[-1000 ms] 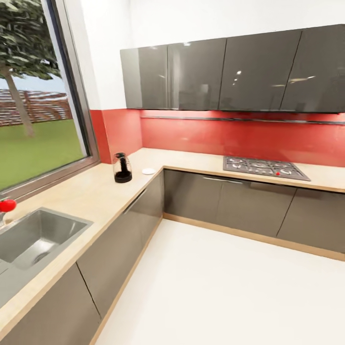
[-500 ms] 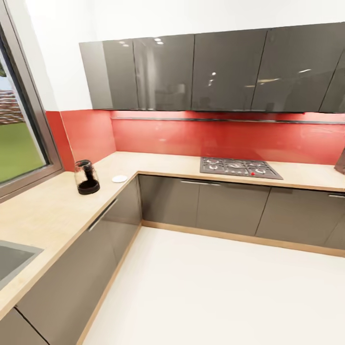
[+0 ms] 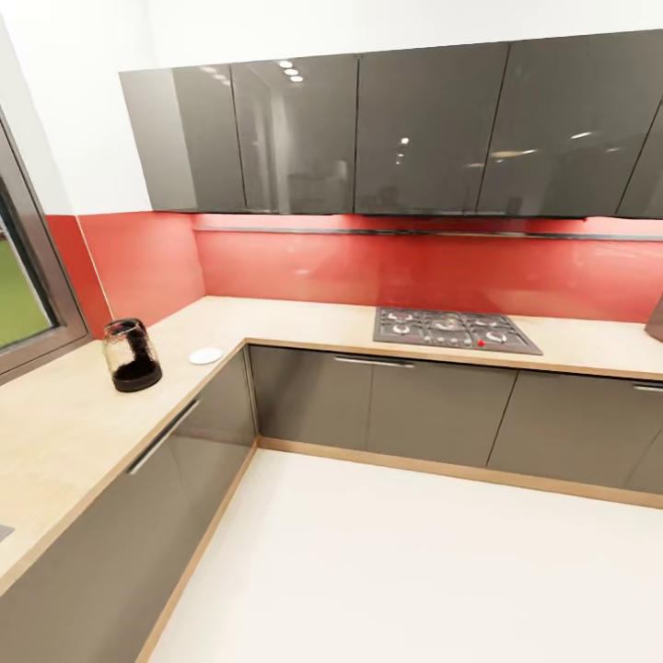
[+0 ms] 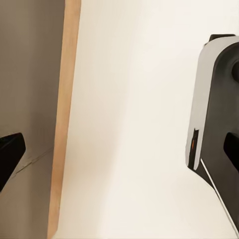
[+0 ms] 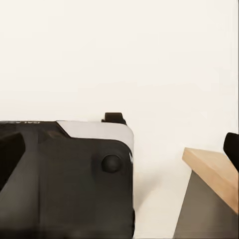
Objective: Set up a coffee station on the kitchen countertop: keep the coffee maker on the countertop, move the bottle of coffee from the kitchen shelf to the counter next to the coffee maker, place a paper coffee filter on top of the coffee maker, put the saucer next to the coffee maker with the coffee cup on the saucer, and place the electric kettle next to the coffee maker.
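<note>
The L-shaped desk (image 3: 304,322) runs along a red wall under a row of glossy grey wall cabinets (image 3: 368,133). A gas hob (image 3: 453,330) with a red mark at its front edge is set into the far run. Grey cabinet fronts (image 3: 405,405) close the space below, and a pale floor (image 3: 414,571) lies open in front. A window frame (image 3: 37,313) borders the left run.

The kettle (image 3: 132,354) stands upright on the left run of the desk, near the corner: clear glass body, black base and lid, dark in its lower part. The saucer (image 3: 205,355), small, flat, round and white, lies just beside it towards the corner, apart from it. Nothing stands between these 2 items.

In the left wrist view, the two dark tips of the left hand (image 4: 10,157) show at the edges, one over the grey cabinet front, one over the robot's base. In the right wrist view, the two dark tips of the right hand (image 5: 231,147) show at the edges. Both hands are spread; no item lies at either. The robot's grey base (image 5: 69,174) shows below.
</note>
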Robot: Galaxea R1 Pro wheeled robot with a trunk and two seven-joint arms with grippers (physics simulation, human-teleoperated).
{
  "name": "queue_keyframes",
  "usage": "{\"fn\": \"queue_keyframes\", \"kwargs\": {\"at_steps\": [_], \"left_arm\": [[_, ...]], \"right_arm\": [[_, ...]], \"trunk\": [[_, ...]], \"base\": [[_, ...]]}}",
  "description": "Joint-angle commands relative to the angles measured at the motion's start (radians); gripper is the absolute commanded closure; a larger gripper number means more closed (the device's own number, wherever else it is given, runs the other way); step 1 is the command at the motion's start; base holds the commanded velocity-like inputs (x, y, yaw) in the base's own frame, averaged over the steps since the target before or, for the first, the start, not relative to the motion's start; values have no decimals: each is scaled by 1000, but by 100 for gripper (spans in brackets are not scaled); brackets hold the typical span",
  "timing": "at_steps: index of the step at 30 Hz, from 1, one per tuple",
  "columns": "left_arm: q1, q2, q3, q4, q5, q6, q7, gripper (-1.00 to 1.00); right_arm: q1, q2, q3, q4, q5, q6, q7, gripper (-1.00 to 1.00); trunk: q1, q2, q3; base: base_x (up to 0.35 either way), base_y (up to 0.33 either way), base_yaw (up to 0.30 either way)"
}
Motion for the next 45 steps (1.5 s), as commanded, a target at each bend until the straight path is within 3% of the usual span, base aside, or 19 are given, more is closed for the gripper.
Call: {"fn": "queue_keyframes", "kwargs": {"at_steps": [1,5,11,37,42,45], "left_arm": [[0,0,7,0,-10,-4,2,-100],[0,1,6,1,-11,-5,2,-100],[0,-1,6,1,-12,-5,2,-100],[0,-1,3,4,-11,-5,2,-100],[0,0,3,4,-13,-5,2,-100],[0,0,3,4,-12,-5,2,-100]], "right_arm": [[19,-14,10,0,-9,-1,-3,-100],[86,-47,10,-1,-11,-4,8,-100],[139,-32,11,-2,-14,-7,111,-100],[147,-26,10,-24,-13,-24,135,-100],[147,-24,8,-24,11,-30,134,-100],[147,-23,5,-25,88,-30,134,-100]], "trunk": [[1,-2,-2],[1,-2,-2],[1,-2,-2],[1,-2,-2],[1,-2,-2],[1,-2,-2]], "base": [[313,-129,0],[313,-129,0],[317,-117,0],[322,-88,0],[322,-77,0],[322,-77,0]]}}
